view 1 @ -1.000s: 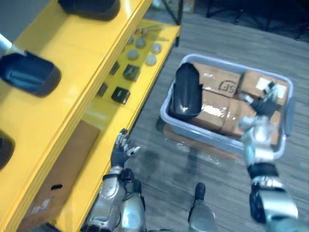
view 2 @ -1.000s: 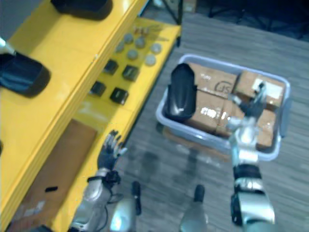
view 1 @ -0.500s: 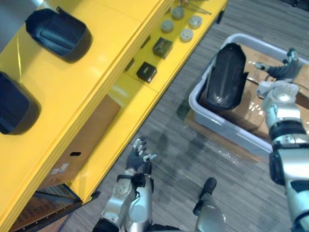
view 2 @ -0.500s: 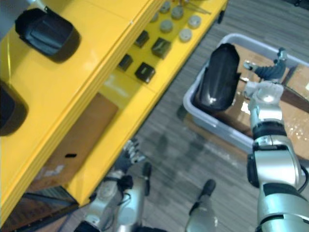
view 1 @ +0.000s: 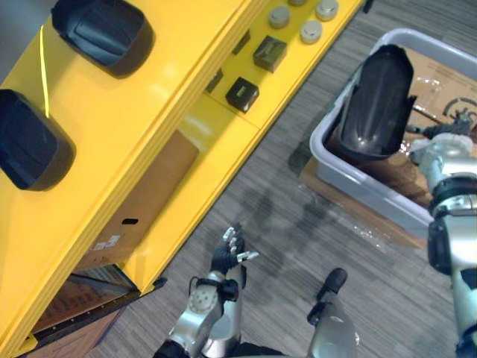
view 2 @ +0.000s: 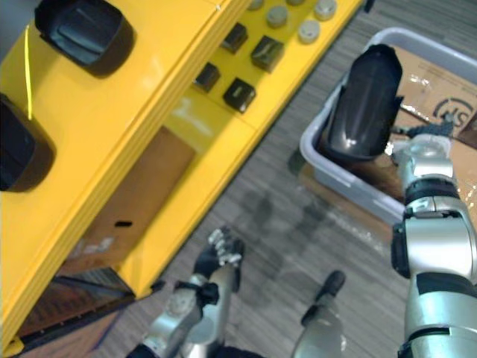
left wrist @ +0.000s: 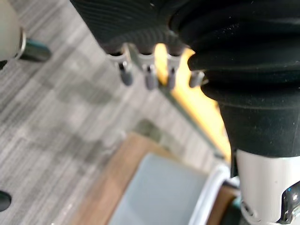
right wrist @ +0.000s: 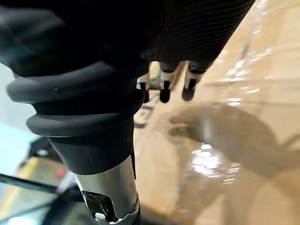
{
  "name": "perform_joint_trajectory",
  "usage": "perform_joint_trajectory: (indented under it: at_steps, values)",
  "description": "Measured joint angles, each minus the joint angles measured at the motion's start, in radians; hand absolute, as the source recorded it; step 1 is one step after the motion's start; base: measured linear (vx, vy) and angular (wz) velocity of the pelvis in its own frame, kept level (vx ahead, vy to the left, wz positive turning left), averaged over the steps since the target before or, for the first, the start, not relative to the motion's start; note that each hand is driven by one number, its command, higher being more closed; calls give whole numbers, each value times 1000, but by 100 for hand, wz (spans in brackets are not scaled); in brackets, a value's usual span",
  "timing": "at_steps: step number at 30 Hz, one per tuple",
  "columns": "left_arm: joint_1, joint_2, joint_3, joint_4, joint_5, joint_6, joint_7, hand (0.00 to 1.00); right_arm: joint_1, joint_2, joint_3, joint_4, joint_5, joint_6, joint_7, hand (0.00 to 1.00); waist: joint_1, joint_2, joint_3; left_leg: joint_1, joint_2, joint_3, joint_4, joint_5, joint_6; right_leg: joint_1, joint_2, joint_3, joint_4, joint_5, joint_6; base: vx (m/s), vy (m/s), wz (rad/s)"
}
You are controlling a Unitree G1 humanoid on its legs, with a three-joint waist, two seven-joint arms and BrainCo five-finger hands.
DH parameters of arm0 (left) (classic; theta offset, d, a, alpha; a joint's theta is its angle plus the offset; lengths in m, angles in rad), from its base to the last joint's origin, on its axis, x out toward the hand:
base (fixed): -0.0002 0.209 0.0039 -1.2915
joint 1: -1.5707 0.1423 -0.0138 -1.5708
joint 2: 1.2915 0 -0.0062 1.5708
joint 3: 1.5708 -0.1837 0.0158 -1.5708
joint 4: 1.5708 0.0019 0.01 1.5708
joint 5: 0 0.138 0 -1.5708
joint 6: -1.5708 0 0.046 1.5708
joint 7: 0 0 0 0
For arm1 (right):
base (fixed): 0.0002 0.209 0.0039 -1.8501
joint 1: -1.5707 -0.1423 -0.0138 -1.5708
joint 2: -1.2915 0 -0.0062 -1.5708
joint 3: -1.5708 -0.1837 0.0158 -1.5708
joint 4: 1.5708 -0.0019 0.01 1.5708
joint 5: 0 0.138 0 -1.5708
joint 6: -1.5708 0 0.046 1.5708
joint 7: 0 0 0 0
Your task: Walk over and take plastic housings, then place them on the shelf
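Observation:
A black plastic housing [view 1: 376, 101] stands tilted against the near left wall of a grey bin [view 1: 328, 160] on the floor. My right hand [view 1: 446, 142] is inside the bin just right of the housing, above taped cardboard boxes [right wrist: 225, 140], with its fingers [right wrist: 164, 91] straight and holding nothing. Low over the carpet, my left hand [view 1: 228, 253] hangs open, its fingers [left wrist: 149, 77] relaxed. Two more black housings [view 1: 104, 33] [view 1: 30, 149] lie on the top of the yellow shelf [view 1: 149, 112].
The shelf's lower level [view 1: 291, 82] carries small black boxes [view 1: 242, 93] and grey round discs [view 1: 311, 30]. A brown cardboard panel [view 1: 141, 201] sits under the shelf. The bin rests on a flat cardboard sheet [view 1: 350, 209] on grey striped carpet.
The camera has shifted, bringing the shelf and bin closer. My right hand has sunk lower into the bin beside the housing. My left hand stays low and open.

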Motion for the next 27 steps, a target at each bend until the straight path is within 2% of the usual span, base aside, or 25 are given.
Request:
perform_joint_trajectory:
  at_steps: [5, 6, 8, 12, 16, 24, 27]
  values:
    - [-18, -8, -26, 7, -32, 0, 23, 0, -3, -34, 3, 4, -60, 11, 58, 0, 12, 13, 8, -24, -6, -4, 0, 9, 3, -35, -12, -4, 33, -15, 0, -14, 4, 2]
    - [-22, -12, -31, 7, -37, 0, 30, 0, -2, -42, 5, 5, -77, 10, 71, 100, 14, 13, 8, -33, -8, -5, 1, 10, 4, -46, -15, -6, 40, -17, -1, -19, 12, 3]
    - [-37, -22, -36, 15, -39, 0, 38, 0, -2, -62, 21, 4, -96, 1, 75, 100, 24, 14, 7, -56, -10, -10, 1, 14, 5, -67, -19, -13, 46, -17, -2, -40, 11, 6]
    - [-44, -38, -54, 40, -65, 1, 43, 0, 6, -121, 66, 9, -192, 18, 80, 100, 53, 15, 7, -87, -13, -26, -1, 22, 5, -93, -19, -28, 55, -20, -4, -33, -4, 8]
    - [-46, -36, -60, 47, -68, -1, 43, 0, 6, -157, 143, 8, -288, 38, 119, 100, 61, 15, 7, -98, -14, -28, -2, 24, 5, -106, -20, -31, 58, -21, -6, 0, 0, 0]
    - [-46, -36, -59, 32, -69, -13, 43, 0, -3, -167, 177, 5, -461, 143, 160, 100, 65, 16, 6, -100, -14, -34, -8, 27, 2, -102, -20, -55, 58, -27, -11, 21, -4, 3]
    - [-38, -32, -55, 8, -69, -14, 42, 0, -10, -166, 176, 21, -486, 157, 159, 100, 68, 16, 6, -100, -14, -36, -6, 27, 2, -101, -20, -58, 62, -28, -13, 7, 1, 2]
